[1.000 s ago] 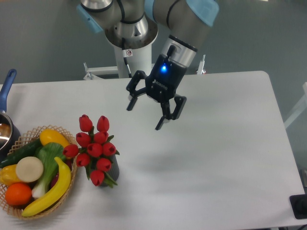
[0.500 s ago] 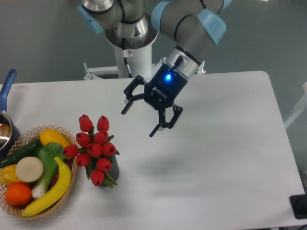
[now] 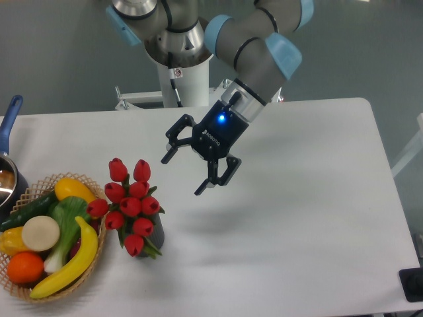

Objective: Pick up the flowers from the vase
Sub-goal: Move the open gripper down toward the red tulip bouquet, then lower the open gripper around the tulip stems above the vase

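Above the tabletop, the claw hung spread, empty; it should reach in from the side for the flowers, sparing the vase.

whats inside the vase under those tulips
The tulips stand in the vase, their red buds and green leaves covering its mouth. Only a strip of its dark side shows. The stems and anything else inside are hidden.
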You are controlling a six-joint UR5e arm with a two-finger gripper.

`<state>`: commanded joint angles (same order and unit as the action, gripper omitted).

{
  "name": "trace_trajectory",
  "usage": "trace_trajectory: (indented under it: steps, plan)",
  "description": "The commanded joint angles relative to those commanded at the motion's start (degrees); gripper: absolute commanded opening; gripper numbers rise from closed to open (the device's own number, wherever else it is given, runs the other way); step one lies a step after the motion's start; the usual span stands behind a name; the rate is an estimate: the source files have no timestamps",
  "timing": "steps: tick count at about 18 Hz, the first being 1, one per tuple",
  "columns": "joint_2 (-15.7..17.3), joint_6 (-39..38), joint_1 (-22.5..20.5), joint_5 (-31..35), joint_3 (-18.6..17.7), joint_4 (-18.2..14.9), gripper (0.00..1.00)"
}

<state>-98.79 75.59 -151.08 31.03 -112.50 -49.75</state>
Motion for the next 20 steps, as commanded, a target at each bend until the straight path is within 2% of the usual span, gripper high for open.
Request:
trace_trajectory:
  steps: [3,6,8,20]
  plan:
    - [-1.84,0.09,1.41,0.09,0.96,0.44,1.0]
    - [-4.48,0.09,2.98,0.09,2.72,3.25,1.0]
    - [-6.15,0.09,3.77,0.09,3.77,3.78,1.0]
    - [-7.21,0.26,6.5,0.26,4.22,4.13,1.0]
